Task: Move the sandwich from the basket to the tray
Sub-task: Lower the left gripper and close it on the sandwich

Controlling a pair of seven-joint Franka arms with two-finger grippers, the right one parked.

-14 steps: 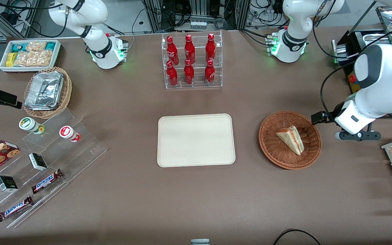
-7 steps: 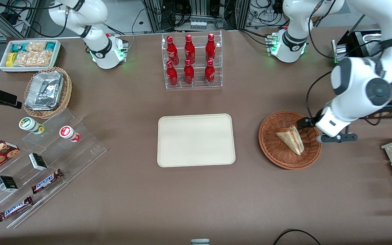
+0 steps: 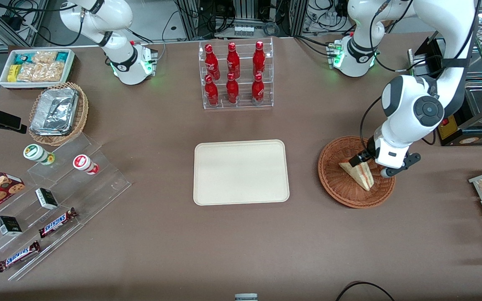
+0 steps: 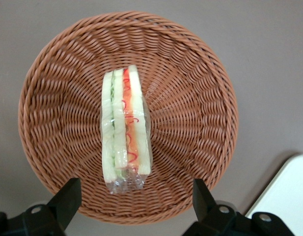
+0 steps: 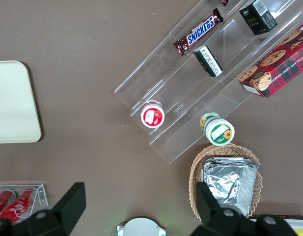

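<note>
Our working arm reaches down from the worktop's far edge, its white forearm bent steeply over the round reddish-brown woven wicker basket. We see the claw hanging above the basket with its fingers spread wide, holding and touching nothing. The small triangular sandwich of pale bread with red and green filling lies inside the basket, under the claw. The flat cream rectangular tray sits beside the basket, toward the parked arm's end.

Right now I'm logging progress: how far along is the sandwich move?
Early. The sandwich lies in the basket; the tray holds nothing. The end effector hovers open above the sandwich. Grasping, carrying and placing remain.
</note>
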